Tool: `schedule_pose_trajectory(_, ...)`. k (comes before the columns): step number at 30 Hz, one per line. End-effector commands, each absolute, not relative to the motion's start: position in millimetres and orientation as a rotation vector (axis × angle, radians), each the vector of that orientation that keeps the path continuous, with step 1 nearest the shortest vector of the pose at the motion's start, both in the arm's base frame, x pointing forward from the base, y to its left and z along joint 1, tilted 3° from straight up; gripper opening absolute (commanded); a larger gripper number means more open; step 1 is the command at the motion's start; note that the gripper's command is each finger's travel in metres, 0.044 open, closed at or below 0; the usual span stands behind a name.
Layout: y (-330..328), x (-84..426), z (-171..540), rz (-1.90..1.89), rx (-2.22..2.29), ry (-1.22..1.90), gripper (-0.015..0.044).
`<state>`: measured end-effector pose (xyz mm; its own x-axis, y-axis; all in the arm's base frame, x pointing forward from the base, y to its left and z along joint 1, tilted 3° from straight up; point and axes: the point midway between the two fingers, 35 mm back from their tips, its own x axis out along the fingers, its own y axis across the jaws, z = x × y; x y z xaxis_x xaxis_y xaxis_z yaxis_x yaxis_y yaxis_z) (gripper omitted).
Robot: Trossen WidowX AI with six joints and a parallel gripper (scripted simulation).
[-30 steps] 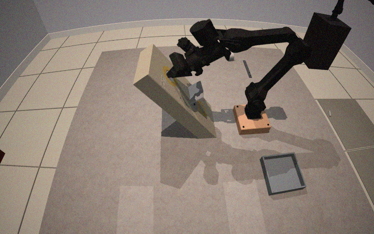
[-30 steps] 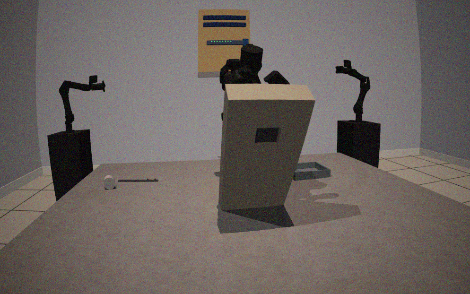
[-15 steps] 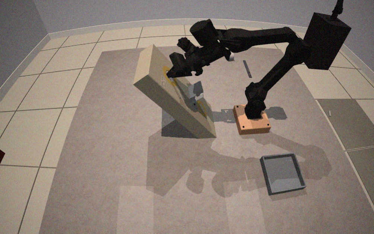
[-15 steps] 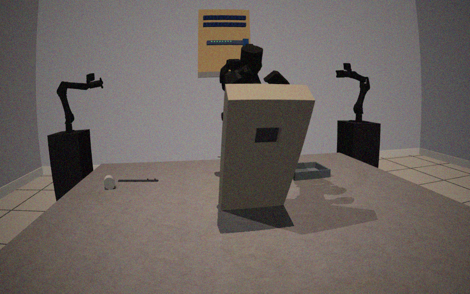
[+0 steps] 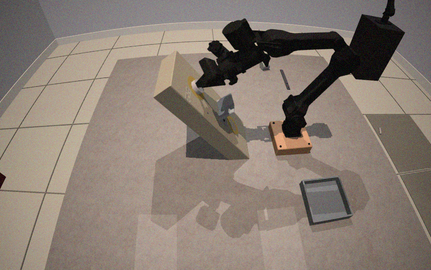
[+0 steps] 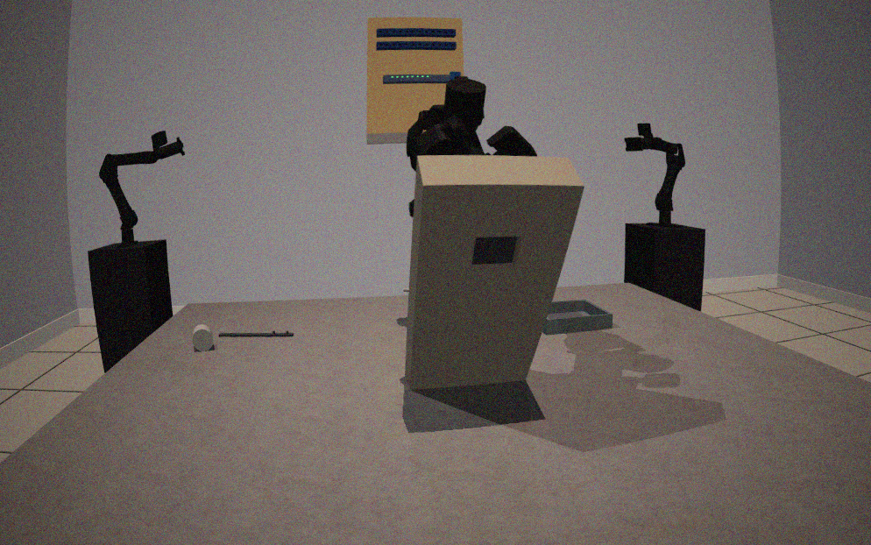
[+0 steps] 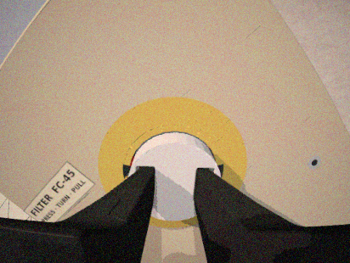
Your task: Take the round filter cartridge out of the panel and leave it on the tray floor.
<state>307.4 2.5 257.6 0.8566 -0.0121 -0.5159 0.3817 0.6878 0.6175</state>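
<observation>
The round white filter cartridge [image 5: 197,90] [image 7: 176,154] stands partly out of its hole in the tilted beige service panel [image 5: 203,125] [image 6: 475,314] [image 7: 170,51]. Its side wall shows above its face in the wrist view. A yellow ring [image 7: 111,157] surrounds the hole, with a dark notch at each side. My gripper [image 5: 198,85] [image 7: 174,171] is shut on the cartridge, its two fingertips at the face where the slots are; the fingers hide the slots. In the exterior view the panel hides the cartridge and fingertips. The blue-grey tray [image 5: 305,202] [image 6: 581,324] holds nothing.
A grey bracket-like part [image 5: 226,102] juts from the panel's lower front, near a second yellow ring [image 5: 233,124]. A loose white cylinder [image 5: 264,67] [image 6: 202,337] and a thin dark bar [image 5: 284,79] [image 6: 255,334] lie on the table. The tray stands below and a little right of the arm's orange base [image 5: 294,146] in the top view.
</observation>
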Motion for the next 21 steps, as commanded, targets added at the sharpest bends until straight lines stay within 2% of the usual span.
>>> schedule_pose_trajectory(1,4,283,273,-0.224,0.791,0.508,0.0000)
schedule_pose_trajectory(6,4,259,284,-0.223,0.789,0.514,0.0000)
schedule_pose_trajectory(21,4,257,283,-0.223,0.789,0.515,0.0000)
